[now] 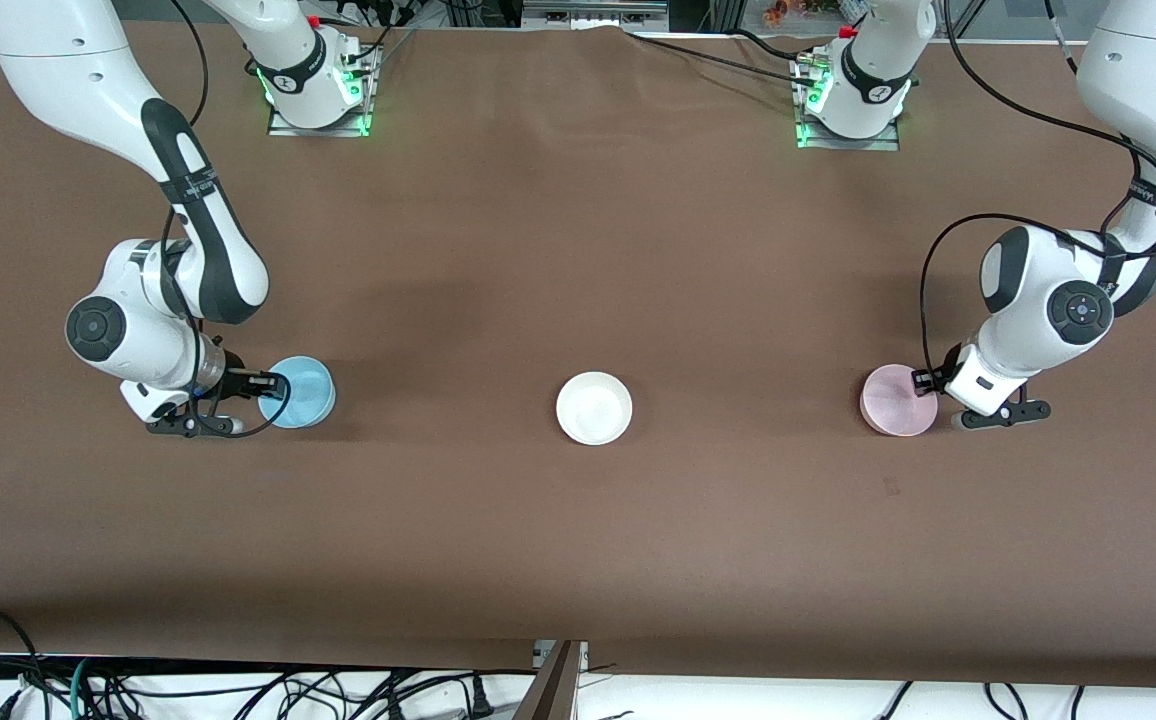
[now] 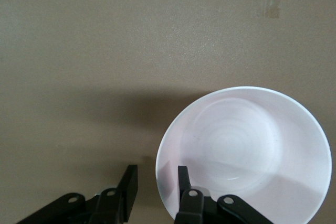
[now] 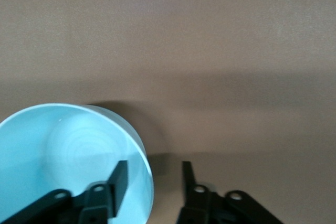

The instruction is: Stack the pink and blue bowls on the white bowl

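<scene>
The white bowl [image 1: 594, 408] stands on the brown table, midway between the two arms. The light blue bowl [image 1: 300, 392] stands toward the right arm's end. My right gripper [image 1: 268, 384] is open and low at its rim. In the right wrist view one finger [image 3: 119, 179] is inside the blue bowl [image 3: 63, 156] and the other is outside, so the right gripper [image 3: 153, 179] straddles the rim. The pale pink bowl [image 1: 896, 400] stands toward the left arm's end. My left gripper [image 1: 926, 381] is open and straddles its rim. In the left wrist view one finger [image 2: 182, 181] is inside the pink bowl [image 2: 247, 150].
The brown table cover [image 1: 578, 250] carries only the three bowls, which stand in one row. The arm bases [image 1: 316, 90] stand along the table edge farthest from the front camera. Cables hang below the near edge.
</scene>
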Controlling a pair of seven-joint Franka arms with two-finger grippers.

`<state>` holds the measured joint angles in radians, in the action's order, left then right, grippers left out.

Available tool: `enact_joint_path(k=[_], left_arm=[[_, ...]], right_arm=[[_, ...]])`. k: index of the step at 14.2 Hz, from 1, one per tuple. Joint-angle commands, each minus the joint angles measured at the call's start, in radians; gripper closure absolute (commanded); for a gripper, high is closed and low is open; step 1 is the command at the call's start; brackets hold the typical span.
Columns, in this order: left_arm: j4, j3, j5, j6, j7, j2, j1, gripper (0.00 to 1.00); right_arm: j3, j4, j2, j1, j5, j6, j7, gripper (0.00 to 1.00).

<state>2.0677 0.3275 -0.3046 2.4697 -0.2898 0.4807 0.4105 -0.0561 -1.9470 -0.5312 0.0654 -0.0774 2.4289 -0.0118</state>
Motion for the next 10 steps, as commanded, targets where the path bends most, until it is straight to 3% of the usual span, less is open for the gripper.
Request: enact_joint_path(k=[1,4,10], left_arm=[[0.005,0.004,-0.028,0.011,-0.017,-0.004,0.004,0.75],[0.002,0.004,-0.028,0.011,-0.017,0.002,0.002,1.00],[-0.009,0.021,-0.016,0.009,-0.025,0.001,-0.007,1.00]], right_arm=[[0.012,-0.024,0.014,-0.013,-0.022,0.016,-0.004,0.70],[0.013,-0.023,0.016,-0.013,-0.022,0.013,-0.005,0.98],[0.015,-0.015,0.022,-0.013,-0.022,0.010,-0.011,1.00]])
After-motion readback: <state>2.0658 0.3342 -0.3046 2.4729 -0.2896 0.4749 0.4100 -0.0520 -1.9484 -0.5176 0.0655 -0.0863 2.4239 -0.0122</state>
